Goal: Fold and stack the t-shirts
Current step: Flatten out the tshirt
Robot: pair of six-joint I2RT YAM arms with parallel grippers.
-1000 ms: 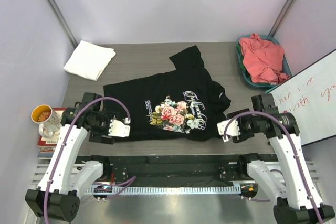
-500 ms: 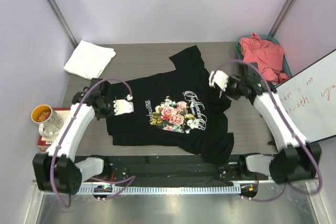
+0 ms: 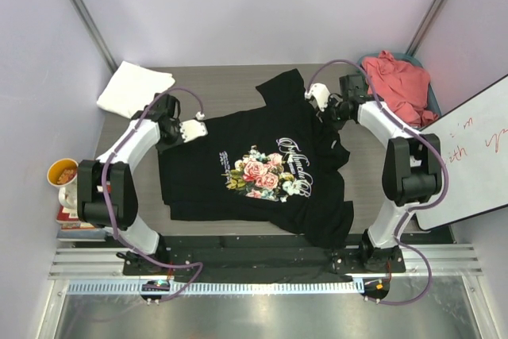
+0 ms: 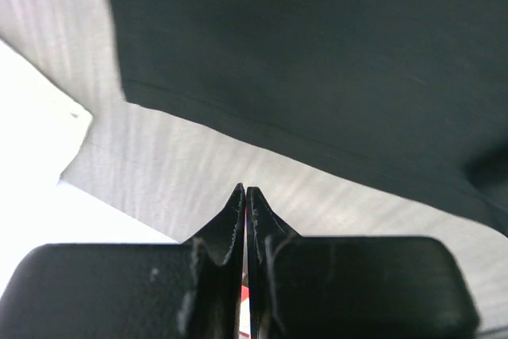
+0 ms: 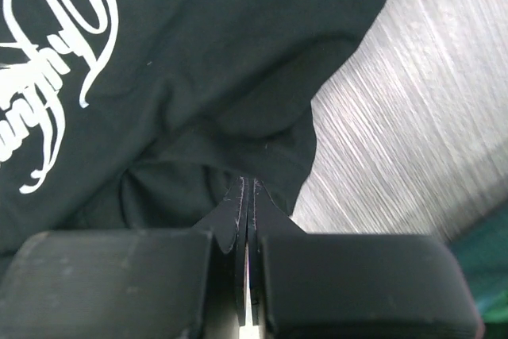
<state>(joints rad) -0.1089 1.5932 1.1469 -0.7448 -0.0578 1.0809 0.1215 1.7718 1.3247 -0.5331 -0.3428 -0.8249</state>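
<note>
Grey wood-grain counter (image 3: 214, 85), lavender walls, whiteboard (image 3: 468, 156) right of the black t-shirt (image 3: 262, 164). Black t-shirt lies spread flat mid-counter, rose print, white script. Folded white t-shirt (image 3: 135, 90) sits off its far-left corner, coral t-shirt (image 3: 397, 85) heaped far right. Left gripper (image 4: 246, 190) closed, empty, over bare counter just beside its hem. Right gripper (image 5: 248, 180) closed at its far-right edge; can't tell if cloth is nipped.
</note>
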